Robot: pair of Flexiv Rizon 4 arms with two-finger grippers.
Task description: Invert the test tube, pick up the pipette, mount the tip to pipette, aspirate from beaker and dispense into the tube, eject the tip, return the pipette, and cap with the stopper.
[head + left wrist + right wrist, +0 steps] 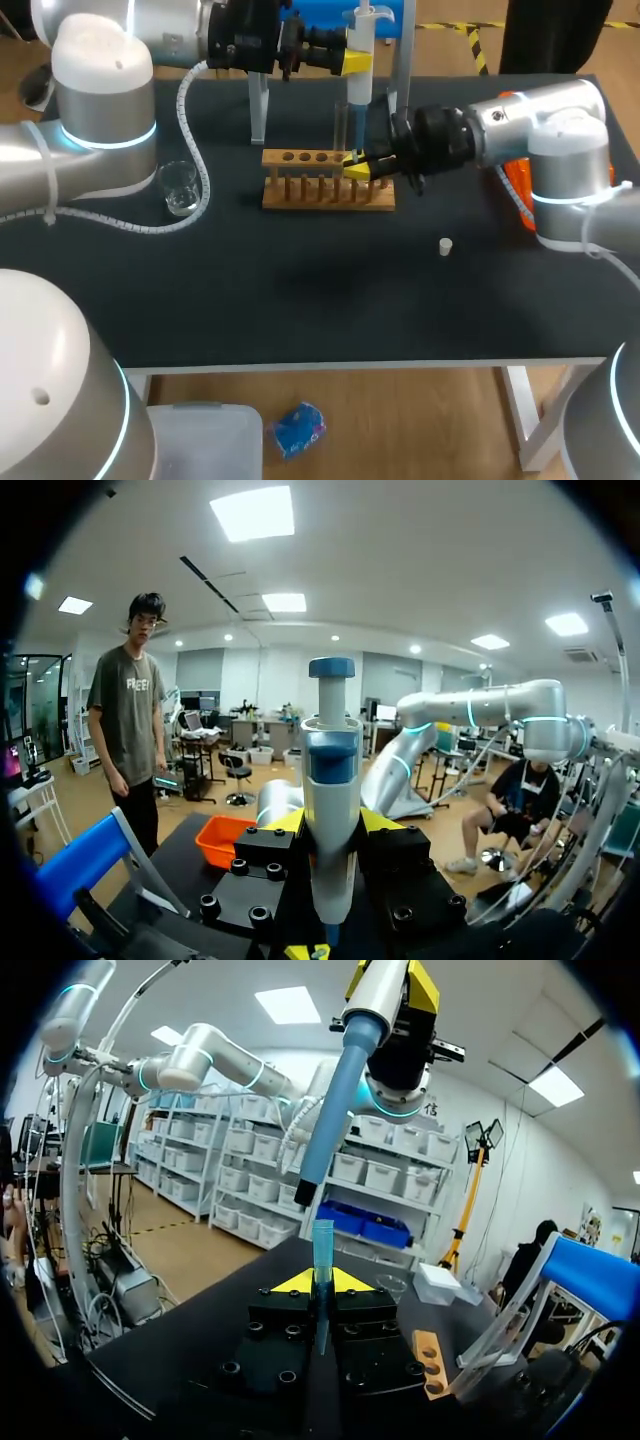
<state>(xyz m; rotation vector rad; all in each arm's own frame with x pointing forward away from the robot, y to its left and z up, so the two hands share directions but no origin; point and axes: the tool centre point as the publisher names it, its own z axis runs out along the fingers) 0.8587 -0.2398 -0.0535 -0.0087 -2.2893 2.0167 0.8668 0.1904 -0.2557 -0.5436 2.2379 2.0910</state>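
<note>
left tool point(351, 63) grips the pipette point(331, 780) upright near the bench's back edge, its end just above the blue tip point(322, 1250), which the right tool point(358, 167) clamps upright by the rack's point(300, 182) right end. beaker point(180, 187) sits near the left edge, and the stopper point(445, 246) lies toward the right edge.

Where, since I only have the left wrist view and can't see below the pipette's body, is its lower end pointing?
Observer: The pipette, held in the left gripper, hangs upright above the right gripper, which is at the wooden rack.
Operator: Is the right gripper holding anything?
Observer: Yes, a blue tip stands upright between its fingers, open end up.
Operator: Is the tip mounted yet?
Observer: No. In the right wrist view the pipette's bare end is above the blue tip, with a gap between them.
</note>
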